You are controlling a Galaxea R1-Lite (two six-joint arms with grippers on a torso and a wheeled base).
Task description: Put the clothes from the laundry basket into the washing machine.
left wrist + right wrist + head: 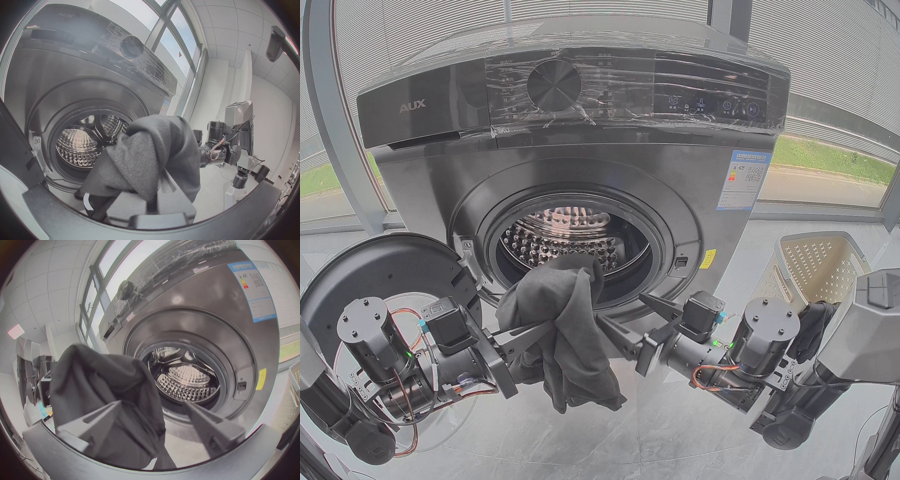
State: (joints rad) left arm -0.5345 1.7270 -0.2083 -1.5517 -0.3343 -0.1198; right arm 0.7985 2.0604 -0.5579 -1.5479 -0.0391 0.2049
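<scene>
Hanging from my left end effector (545, 331), which was clamped on it, the garment (575, 356) drooped just before the washer's (575, 169) open drum. My right end effector (620, 307) stood spread beside the cloth, with the basket (819, 262) to the right.

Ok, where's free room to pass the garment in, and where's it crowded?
Free: the upper right of the drum opening, and the floor below both hands. Crowded: its lower rim, where the grey garment, left hand and right hand meet.
</scene>
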